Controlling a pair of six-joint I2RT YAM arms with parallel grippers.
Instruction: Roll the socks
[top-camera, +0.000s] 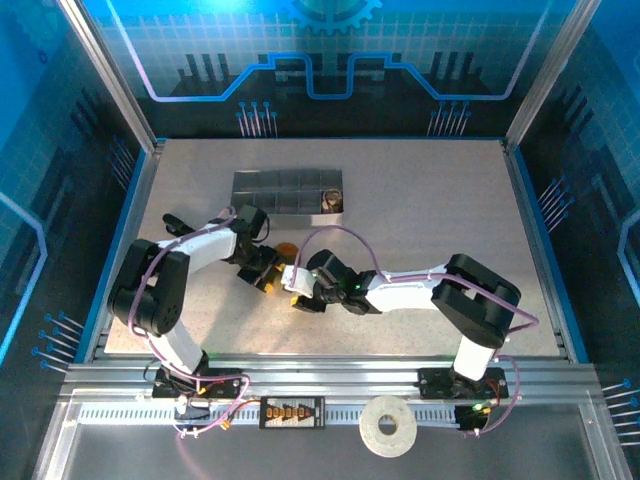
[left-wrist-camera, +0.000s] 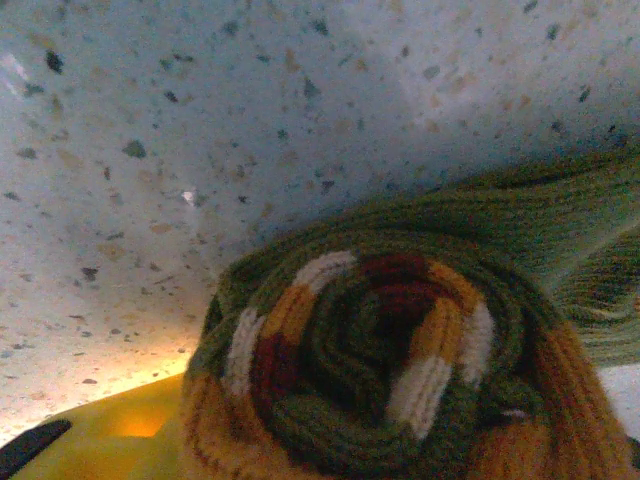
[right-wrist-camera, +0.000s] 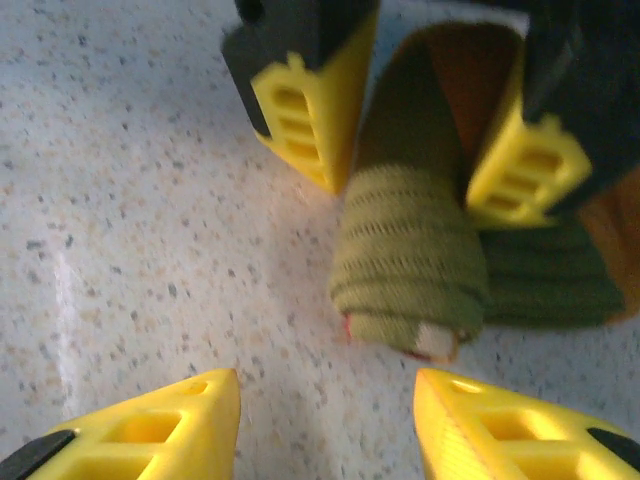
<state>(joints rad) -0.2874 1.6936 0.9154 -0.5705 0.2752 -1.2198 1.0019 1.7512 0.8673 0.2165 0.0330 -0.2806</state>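
Speckled pale tabletop (top-camera: 430, 200) carries the work inside a blue-lit enclosure, with a grey divided tray (top-camera: 270, 185) toward the far side. A small brownish bundle, likely the beige-brown sock (top-camera: 332, 201), sits in a compartment at the tray's right end.

The olive sock (right-wrist-camera: 405, 260) lies near the middle of the tabletop, between the two arms, wound into a tight roll. From the left wrist its end shows as a spiral of green, orange, cream and dark red.

The left claw (right-wrist-camera: 405, 200) straddles the far part of the roll with a yellow finger against each flank, so it appears to be holding the roll at a middling width. The right claw (right-wrist-camera: 325, 385) stands open and empty. Its two fingertips rest low over bare tabletop, just short of the roll's near end.

The roll's long axis runs from one claw toward the other, with its near end facing the right claw and slightly right of that claw's gap. A flatter, unrolled stretch of green knit lies beside the roll on its right. The right arm is better placed for that loose part, though it would first need to shift sideways.
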